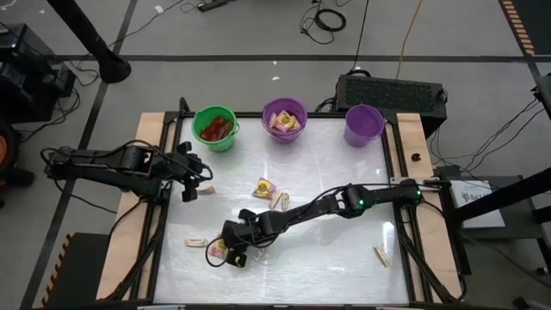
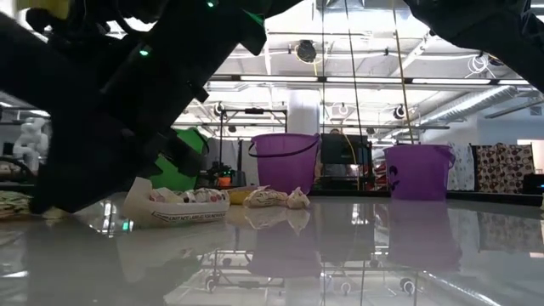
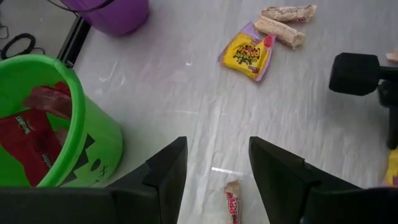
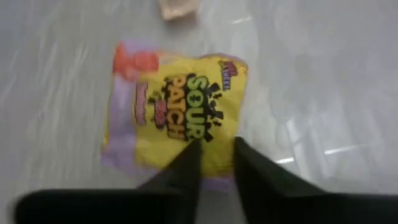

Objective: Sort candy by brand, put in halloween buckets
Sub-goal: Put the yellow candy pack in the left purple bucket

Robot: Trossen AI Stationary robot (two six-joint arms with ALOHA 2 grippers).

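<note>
Yellow candy packet, under right hand

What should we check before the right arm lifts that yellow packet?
1. Right tool over the yellow Sour Patch packet: ok, fingers sit at the packet's near edge.
2. Grip closed on the packet: cannot tell, fingers stand close together but contact is unclear.
3. Neighbours clear: not ok, a tan piece lies close beside the packet.
4. Destination: ok, the middle purple bucket already holds yellow packets.
5. Left tool out of the way: ok, open, high over a small candy near the green bucket.
6. Lavender bucket contents: cannot tell.
</note>
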